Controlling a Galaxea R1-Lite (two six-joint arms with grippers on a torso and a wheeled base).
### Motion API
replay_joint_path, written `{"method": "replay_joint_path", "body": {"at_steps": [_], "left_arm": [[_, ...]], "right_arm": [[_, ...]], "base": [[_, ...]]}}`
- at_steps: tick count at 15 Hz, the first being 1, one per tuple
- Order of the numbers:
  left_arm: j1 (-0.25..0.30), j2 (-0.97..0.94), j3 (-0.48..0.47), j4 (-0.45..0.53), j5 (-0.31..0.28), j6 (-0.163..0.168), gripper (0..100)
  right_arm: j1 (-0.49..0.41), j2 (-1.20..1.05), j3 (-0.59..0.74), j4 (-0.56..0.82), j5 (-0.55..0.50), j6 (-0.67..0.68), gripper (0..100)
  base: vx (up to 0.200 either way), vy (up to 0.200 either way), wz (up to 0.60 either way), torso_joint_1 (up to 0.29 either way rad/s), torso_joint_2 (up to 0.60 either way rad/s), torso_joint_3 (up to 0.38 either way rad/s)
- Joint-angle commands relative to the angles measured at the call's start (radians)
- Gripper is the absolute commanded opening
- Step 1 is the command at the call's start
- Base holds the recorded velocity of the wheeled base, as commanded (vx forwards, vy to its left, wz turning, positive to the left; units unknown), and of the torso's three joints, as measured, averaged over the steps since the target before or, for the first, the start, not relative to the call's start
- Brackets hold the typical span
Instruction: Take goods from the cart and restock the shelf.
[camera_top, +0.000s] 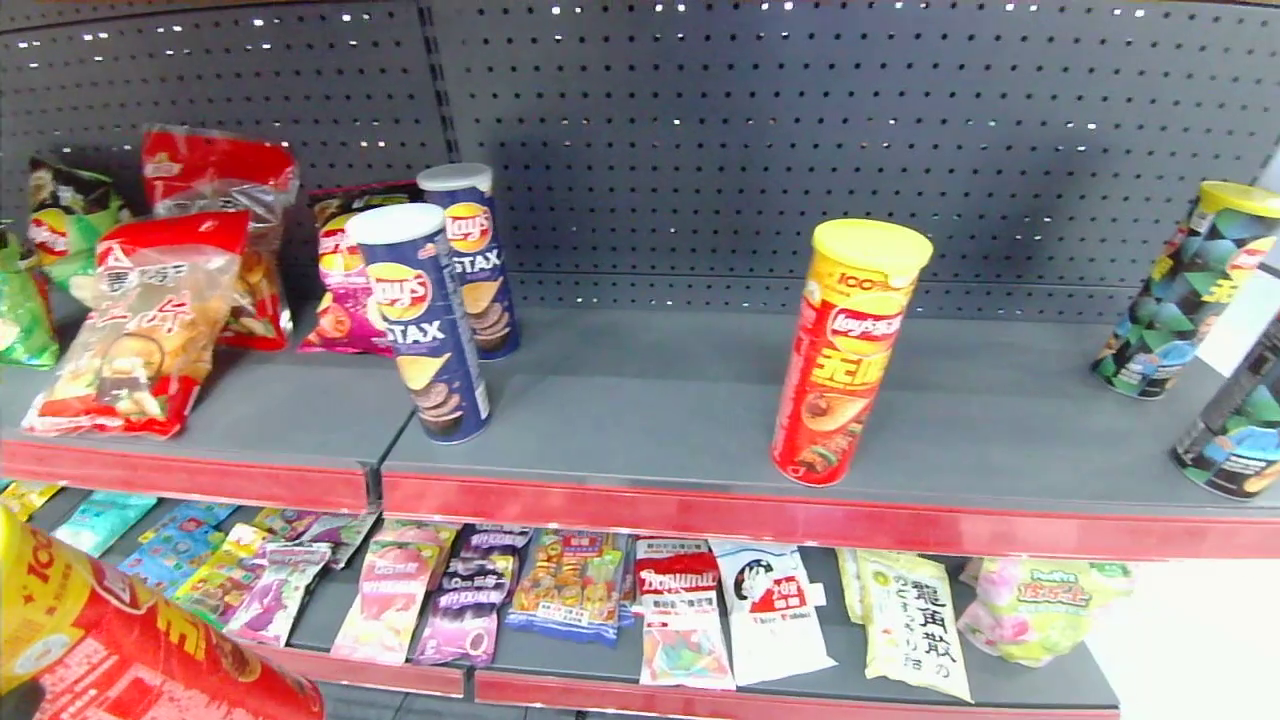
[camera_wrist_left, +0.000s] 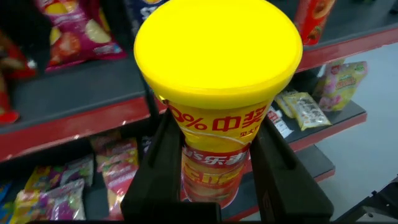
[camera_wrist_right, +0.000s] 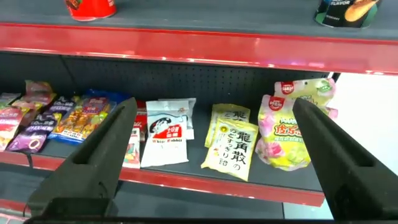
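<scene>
the left gripper is clamped on the body of the red chip can, yellow lid free, low at the left and short of the upper shelf. it is probably light, stiff but thin-walled and glossy: a gentle mid-body hold suits. a matching can stands mid-shelf. the right gripper has its fingers apart, empty, facing the lower shelf.

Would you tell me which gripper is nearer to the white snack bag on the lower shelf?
Right. The right gripper hangs open directly facing the white snack bag; the left gripper, shut on a red can, sits farther off to its left.
</scene>
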Motion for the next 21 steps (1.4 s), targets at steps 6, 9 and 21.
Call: {"method": "replay_joint_path", "body": {"at_steps": [6, 9, 21], "left_arm": [[0.000, 0.118, -0.036, -0.096, -0.006, 0.000, 0], [0.000, 0.204, -0.051, -0.155, -0.007, 0.000, 0], [-0.077, 0.756, -0.292, -0.366, -0.055, 0.010, 0]], "right_arm": [[0.001, 0.002, 0.000, 0.001, 0.000, -0.001, 100], [0.001, 0.002, 0.000, 0.001, 0.002, 0.000, 100], [0.001, 0.002, 0.000, 0.001, 0.002, 0.002, 100]], "base": [[0.000, 0.000, -0.50, 0.008, 0.00, 0.001], [0.000, 0.000, 0.00, 0.000, 0.00, 0.000], [0.000, 0.000, 0.00, 0.000, 0.00, 0.000]]}}
